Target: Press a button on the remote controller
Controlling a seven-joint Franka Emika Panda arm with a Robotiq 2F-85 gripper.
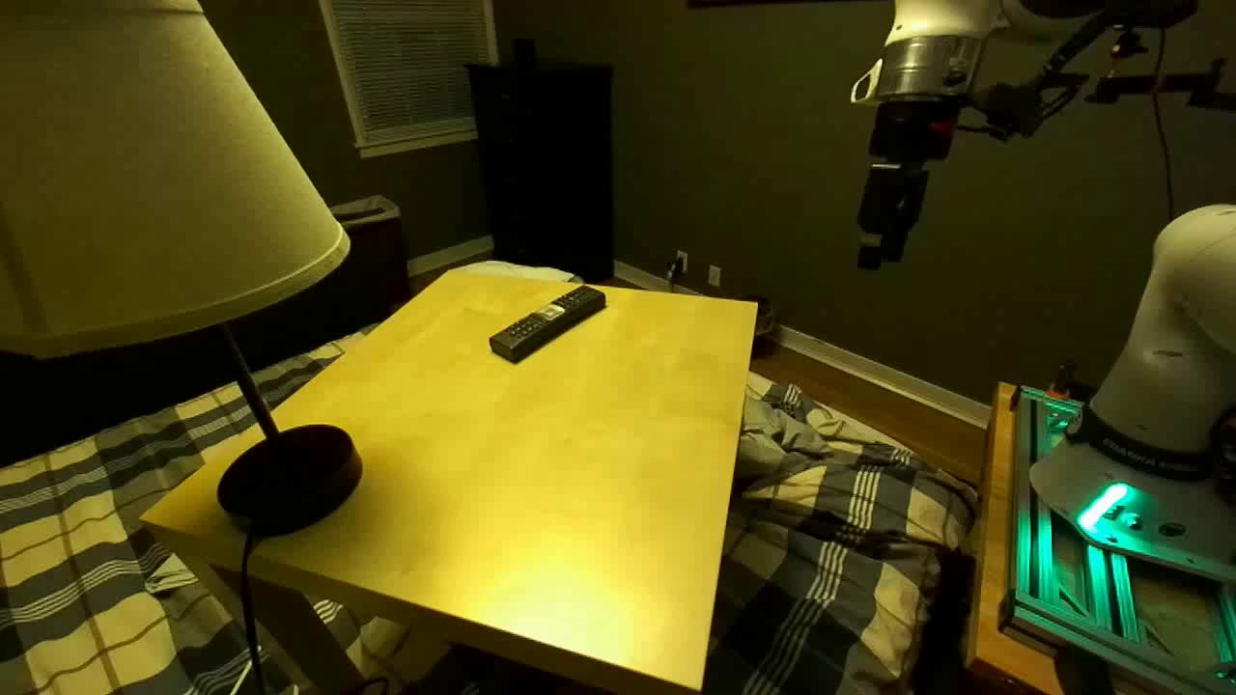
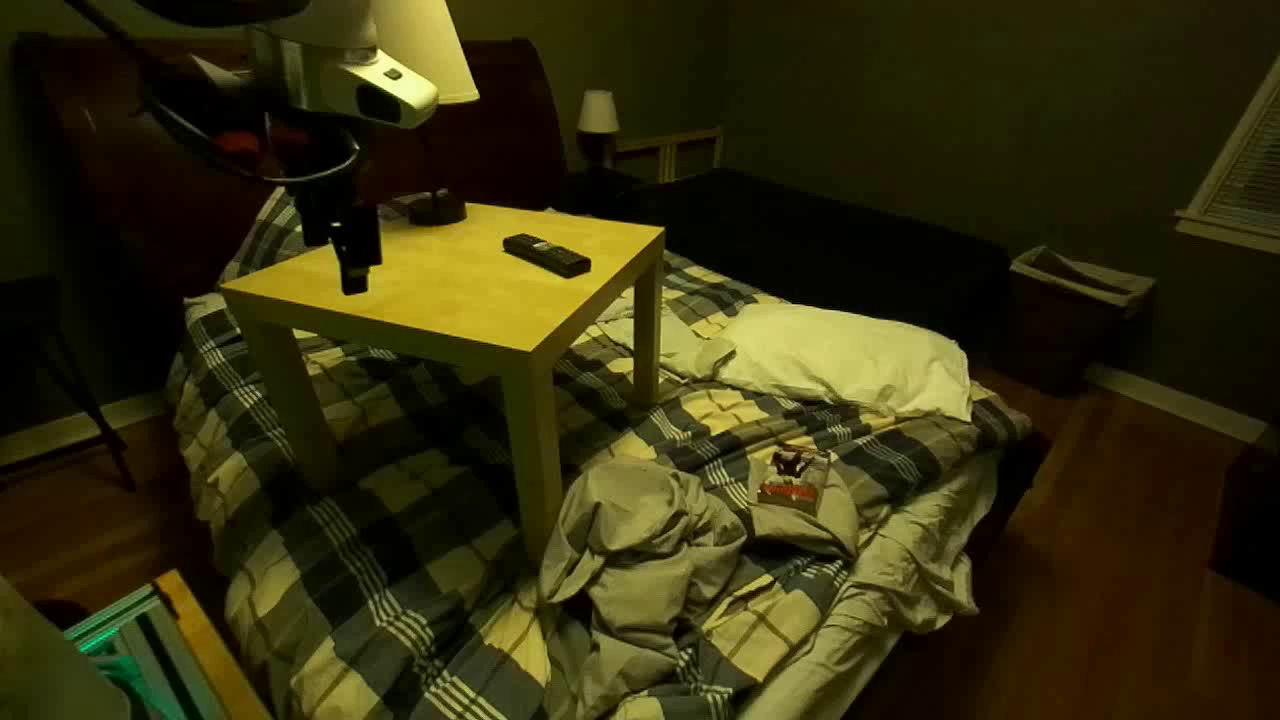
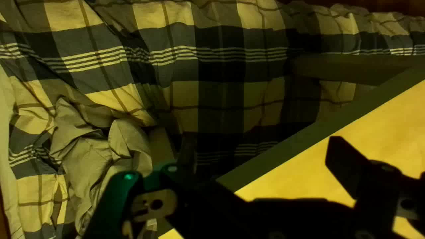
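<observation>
On the yellow rectangular wooden tabletop [image 1: 579, 425] we find the slim black plastic remote controller [image 1: 547, 325], well apart from the black two-fingered gripper [image 1: 881, 249], whose dark angular fingers [image 3: 345, 162] stand apart. Lowered like that, we judge, they could straddle the remote controller and miss its small keys [image 1: 526, 329], or, landing off-centre, skid it. The wrist view lacks it; elsewhere we cannot identify single keys.

The arm [image 1: 1159, 386] holds its tool [image 1: 880, 255] pointing downward, higher than the edges of the desk [image 1: 579, 415]. In the wrist view its fingers [image 3: 348, 169] stand wide apart.
</observation>
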